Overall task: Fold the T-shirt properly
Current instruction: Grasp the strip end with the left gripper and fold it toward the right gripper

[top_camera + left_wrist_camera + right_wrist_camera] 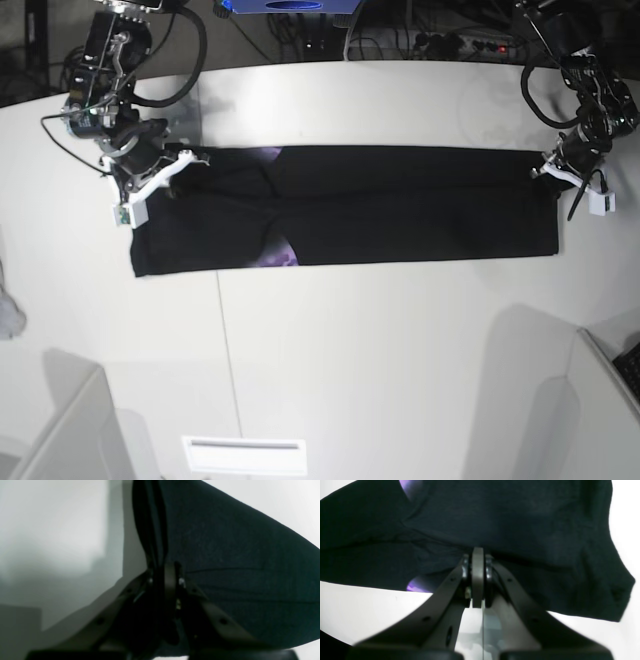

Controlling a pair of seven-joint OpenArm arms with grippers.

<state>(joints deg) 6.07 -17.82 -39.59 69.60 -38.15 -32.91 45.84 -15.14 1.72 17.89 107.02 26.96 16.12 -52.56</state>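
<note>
Left wrist view: the left claw sits in the lower middle of the frame. Its dark fingers are pressed together on a bunched edge of the T-shirt. The cloth is soft, black and a bit fuzzy. A thin folded ridge of it stands straight up from the claw, and the rest spreads wide to the right over the pale table.

Right wrist view: the right claw is in the middle, its grey arms meeting in a point. Its tips are squeezed shut, pinching the shirt's edge. The black cloth fills the top of the frame and sags with soft wrinkles. Little purple patches peek out at the upper left and just left of the claw.

Base view: the shirt lies as a long flat black band across the middle of the white table. One claw is at each short end, touching the cloth. A bit of purple shows left of middle.
</note>
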